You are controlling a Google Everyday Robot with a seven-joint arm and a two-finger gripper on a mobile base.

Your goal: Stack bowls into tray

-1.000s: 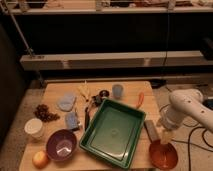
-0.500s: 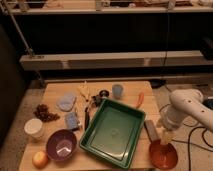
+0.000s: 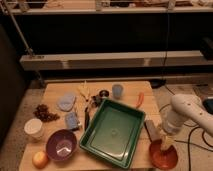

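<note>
The orange-red bowl [image 3: 163, 156] sits at the table's front right corner. My gripper [image 3: 165, 143] hangs right over it, reaching down into the bowl from the white arm [image 3: 186, 112] on the right. The purple bowl [image 3: 61, 145] with a dark purple inside stands at the front left. The dark-green tray [image 3: 113, 132] lies between them, with nothing in it, turned at a slight angle.
A white cup [image 3: 34, 128] and an orange fruit [image 3: 40, 159] sit at the left. A grey-blue cup [image 3: 117, 90], a carrot [image 3: 140, 99], utensils [image 3: 89, 105], blue-grey lids [image 3: 66, 101] and a dark block [image 3: 151, 131] lie around the tray. A shelf rail runs behind the table.
</note>
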